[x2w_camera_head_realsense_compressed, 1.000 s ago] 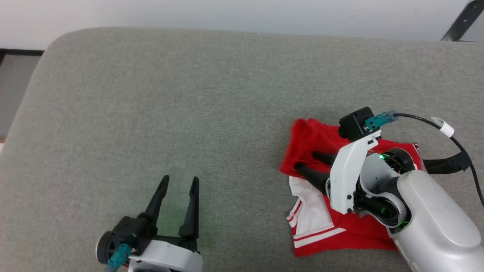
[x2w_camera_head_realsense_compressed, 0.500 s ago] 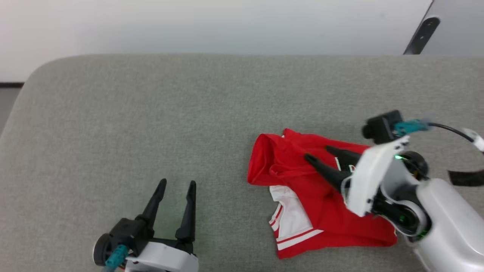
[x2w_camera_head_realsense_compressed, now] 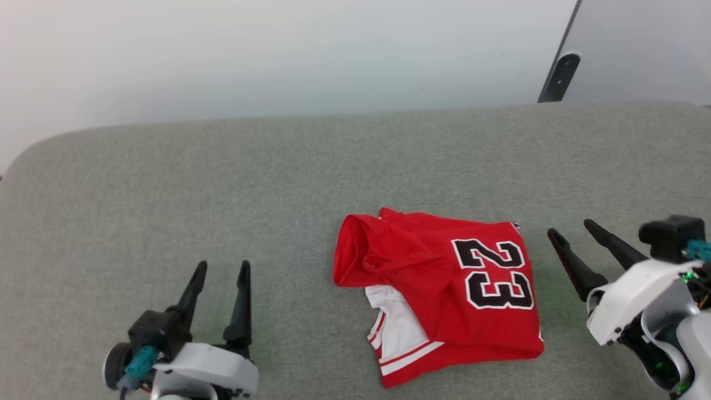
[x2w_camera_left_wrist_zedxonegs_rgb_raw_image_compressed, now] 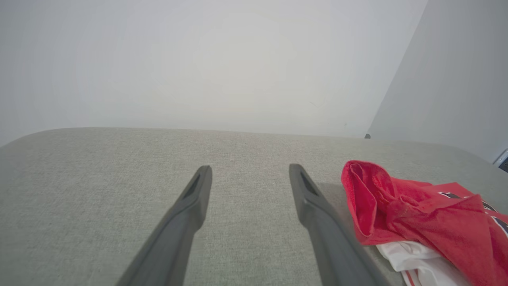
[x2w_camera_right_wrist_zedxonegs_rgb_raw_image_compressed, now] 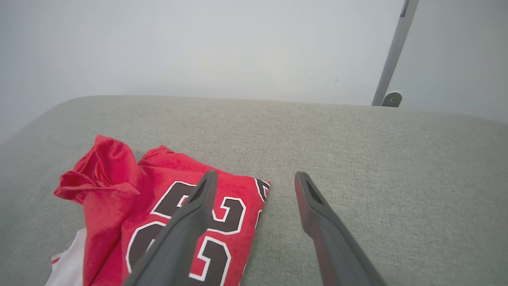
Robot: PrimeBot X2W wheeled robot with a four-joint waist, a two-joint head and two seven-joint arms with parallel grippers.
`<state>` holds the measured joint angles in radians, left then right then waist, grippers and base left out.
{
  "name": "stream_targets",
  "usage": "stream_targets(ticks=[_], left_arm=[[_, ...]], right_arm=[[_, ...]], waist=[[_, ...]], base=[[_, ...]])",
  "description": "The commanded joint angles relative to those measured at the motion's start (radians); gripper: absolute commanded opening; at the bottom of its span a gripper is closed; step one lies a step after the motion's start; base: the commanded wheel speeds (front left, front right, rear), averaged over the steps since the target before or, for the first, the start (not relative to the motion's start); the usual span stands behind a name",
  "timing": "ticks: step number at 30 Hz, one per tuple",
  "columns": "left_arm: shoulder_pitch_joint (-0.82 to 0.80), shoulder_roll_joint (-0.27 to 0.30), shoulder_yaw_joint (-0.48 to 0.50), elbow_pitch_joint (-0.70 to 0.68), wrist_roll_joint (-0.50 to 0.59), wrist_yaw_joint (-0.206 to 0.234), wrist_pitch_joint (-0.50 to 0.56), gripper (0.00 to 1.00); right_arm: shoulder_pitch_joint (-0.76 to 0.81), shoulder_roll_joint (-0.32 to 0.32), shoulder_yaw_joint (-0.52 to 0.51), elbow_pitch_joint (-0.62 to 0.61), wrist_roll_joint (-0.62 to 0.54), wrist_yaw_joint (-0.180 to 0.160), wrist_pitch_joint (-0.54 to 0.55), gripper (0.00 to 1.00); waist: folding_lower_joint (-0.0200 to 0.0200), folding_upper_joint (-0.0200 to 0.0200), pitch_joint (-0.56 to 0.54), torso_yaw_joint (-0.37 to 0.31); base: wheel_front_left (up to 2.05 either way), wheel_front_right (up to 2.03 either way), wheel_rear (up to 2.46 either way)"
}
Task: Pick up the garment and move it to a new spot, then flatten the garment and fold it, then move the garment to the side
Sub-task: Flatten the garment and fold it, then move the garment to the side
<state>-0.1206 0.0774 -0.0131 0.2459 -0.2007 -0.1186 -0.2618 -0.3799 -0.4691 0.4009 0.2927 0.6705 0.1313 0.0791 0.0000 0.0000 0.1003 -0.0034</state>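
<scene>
Toward the near edge of the grey cushion (x2w_camera_head_realsense_compressed: 222, 178), right of its middle, the garment (x2w_camera_head_realsense_compressed: 444, 294) lies folded in a compact packet, black 23 up, with a white sleeve peeking out at its near-left corner. My right gripper (x2w_camera_head_realsense_compressed: 569, 226) hovers just beside its right edge, fingers spread and empty, so nothing drags the fold. My left gripper (x2w_camera_head_realsense_compressed: 222, 265) sits well apart to the left, spread too, holding nothing. I judge only the shift aside is left

Bright, even, diffuse light, with only faint soft shadows beside the fingers (x2w_camera_left_wrist_zedxonegs_rgb_raw_image_compressed: 317, 214). The fingers blur toward their bases; the wall (x2w_camera_left_wrist_zedxonegs_rgb_raw_image_compressed: 198, 59) beyond looks washed out.
</scene>
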Motion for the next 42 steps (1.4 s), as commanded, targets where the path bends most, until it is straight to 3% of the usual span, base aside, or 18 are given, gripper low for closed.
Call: stream_targets(ticks=[1, 7, 15, 29, 42], left_arm=[[0.009, 0.01, 0.01, 0.006, 0.008, -0.005, -0.003, 1.0], [0.074, 0.028, 0.028, 0.003, 0.013, -0.005, -0.003, 1.0], [0.215, 0.034, 0.036, -0.087, 0.033, 0.001, -0.003, 1.0], [0.389, 0.04, 0.046, -0.223, 0.015, 0.019, 0.007, 1.0], [0.403, 0.051, 0.03, -0.253, 0.028, 0.038, 0.033, 1.0]], right_arm=[[0.031, 0.011, -0.02, 0.009, -0.004, -0.001, -0.042, 1.0], [0.114, 0.025, -0.079, 0.009, -0.019, -0.001, -0.152, 1.0], [0.258, 0.04, -0.198, -0.047, -0.036, -0.001, -0.186, 1.0], [0.474, 0.117, -0.387, -0.247, -0.099, -0.001, -0.105, 1.0], [0.514, 0.16, -0.435, -0.326, -0.139, -0.001, -0.046, 1.0]], waist=[[0.0, 0.0, -0.034, -0.028], [0.0, 0.0, -0.086, -0.051], [0.0, 0.0, -0.127, -0.065], [0.0, 0.0, -0.135, -0.067], [0.0, 0.0, -0.129, -0.056]], base=[[0.0, 0.0, 0.0], [0.0, 0.0, 0.0], [0.0, 0.0, 0.0], [0.0, 0.0, 0.0], [0.0, 0.0, 0.0]])
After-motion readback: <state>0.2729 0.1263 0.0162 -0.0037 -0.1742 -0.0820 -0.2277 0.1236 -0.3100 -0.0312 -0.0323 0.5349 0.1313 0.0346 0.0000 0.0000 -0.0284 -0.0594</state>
